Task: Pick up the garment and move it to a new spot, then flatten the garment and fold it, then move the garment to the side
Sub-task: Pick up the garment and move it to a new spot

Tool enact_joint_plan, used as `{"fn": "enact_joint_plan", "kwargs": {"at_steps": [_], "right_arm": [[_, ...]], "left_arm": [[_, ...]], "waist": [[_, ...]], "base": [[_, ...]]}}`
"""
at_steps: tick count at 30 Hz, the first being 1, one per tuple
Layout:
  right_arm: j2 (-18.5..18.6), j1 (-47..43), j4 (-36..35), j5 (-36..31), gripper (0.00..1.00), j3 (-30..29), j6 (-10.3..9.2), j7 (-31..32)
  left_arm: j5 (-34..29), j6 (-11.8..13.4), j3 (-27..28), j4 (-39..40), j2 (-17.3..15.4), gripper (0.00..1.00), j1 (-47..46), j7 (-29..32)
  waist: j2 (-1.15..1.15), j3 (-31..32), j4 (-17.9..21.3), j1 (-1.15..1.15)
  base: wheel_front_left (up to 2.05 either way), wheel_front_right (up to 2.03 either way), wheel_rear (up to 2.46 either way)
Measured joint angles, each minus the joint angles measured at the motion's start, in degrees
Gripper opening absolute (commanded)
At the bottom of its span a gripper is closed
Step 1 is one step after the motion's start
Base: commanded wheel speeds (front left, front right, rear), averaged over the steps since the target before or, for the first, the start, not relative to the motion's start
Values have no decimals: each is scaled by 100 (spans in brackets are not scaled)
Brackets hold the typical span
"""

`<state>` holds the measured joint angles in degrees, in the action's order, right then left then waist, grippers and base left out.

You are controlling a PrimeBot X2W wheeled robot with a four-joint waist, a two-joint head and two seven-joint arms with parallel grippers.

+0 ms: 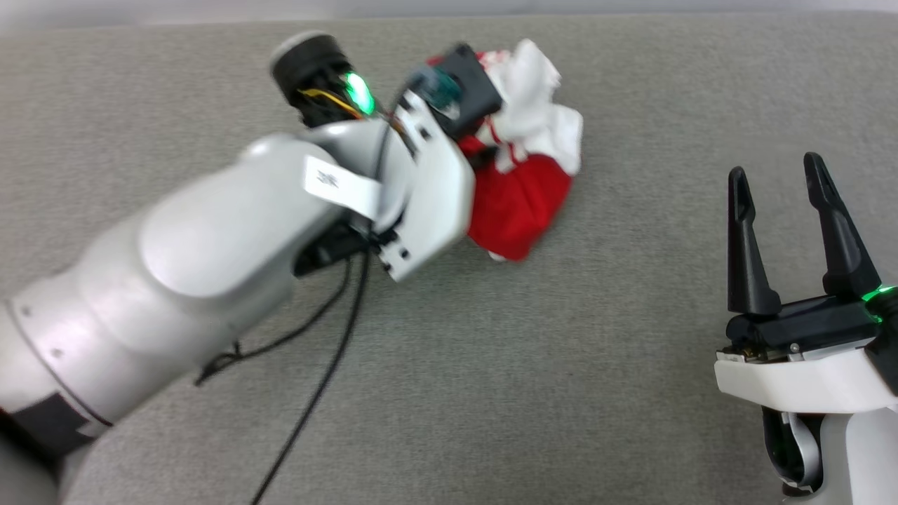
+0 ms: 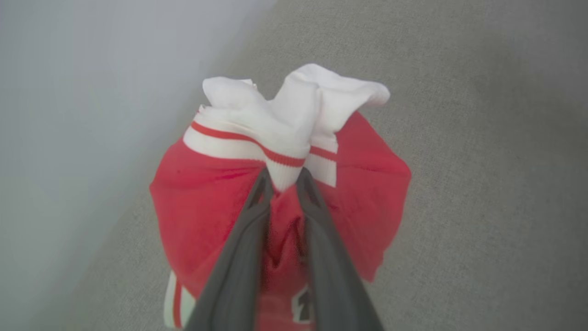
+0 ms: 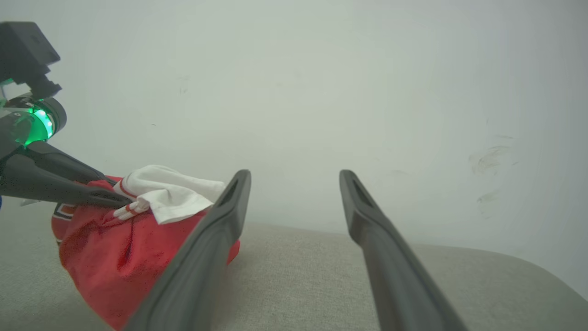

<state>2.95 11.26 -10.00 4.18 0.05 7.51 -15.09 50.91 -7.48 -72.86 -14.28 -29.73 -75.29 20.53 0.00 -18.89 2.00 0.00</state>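
Note:
The garment (image 1: pixel 523 200), a red jersey with white sleeve ends and striped trim, is held up bunched in my left gripper over the far middle of the grey surface. My left gripper (image 2: pixel 285 177) is shut on its white striped trim, pinching the cloth between both fingers; part of a dark number outlined in white shows below them. From the right wrist the garment (image 3: pixel 115 257) hangs bunched from the left gripper (image 3: pixel 117 193), its lower part near the surface. My right gripper (image 1: pixel 775 175) stands open at the lower right, apart from the garment, with nothing between its fingers (image 3: pixel 229 202).
The grey fabric surface (image 1: pixel 561 393) stretches wide in front and to the right of the garment. A pale wall (image 3: pixel 321 92) rises just behind the surface's far edge. Black cables (image 1: pixel 330 365) hang under my left forearm.

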Motion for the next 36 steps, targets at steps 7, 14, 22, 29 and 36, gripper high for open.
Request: {"fn": "enact_joint_plan", "kwargs": {"at_steps": [7, 14, 22, 29, 36], "right_arm": [[-1, 56, -32, 94, 100, -4, 0, 0], [-1, 126, -36, 142, 100, -24, 0, 0], [0, 107, 13, 131, 100, -104, 0, 0], [-2, -102, 181, 87, 100, -169, 0, 1], [-1, -449, 422, 42, 100, -232, 0, 1]], "left_arm": [[-731, 0, -64, 470, 712, 0, 997, 726], [-1268, 1, -59, 760, 1129, 0, 2083, 1377], [-1540, 8, -58, 664, 1248, 100, 2271, 990], [-1377, 8, 73, -60, 1394, 100, 1929, -927], [-1484, 497, 633, -594, 1436, 100, 2117, -2408]], "waist": [[0, -196, 383, 0], [0, -363, 620, 0], [0, -324, 559, 0], [0, 47, 332, 0], [0, 544, 46, 0]], "base": [[0, 0, 0], [0, 0, 0], [0, 0, 0], [0, 0, 0], [0, 0, 0]]}}
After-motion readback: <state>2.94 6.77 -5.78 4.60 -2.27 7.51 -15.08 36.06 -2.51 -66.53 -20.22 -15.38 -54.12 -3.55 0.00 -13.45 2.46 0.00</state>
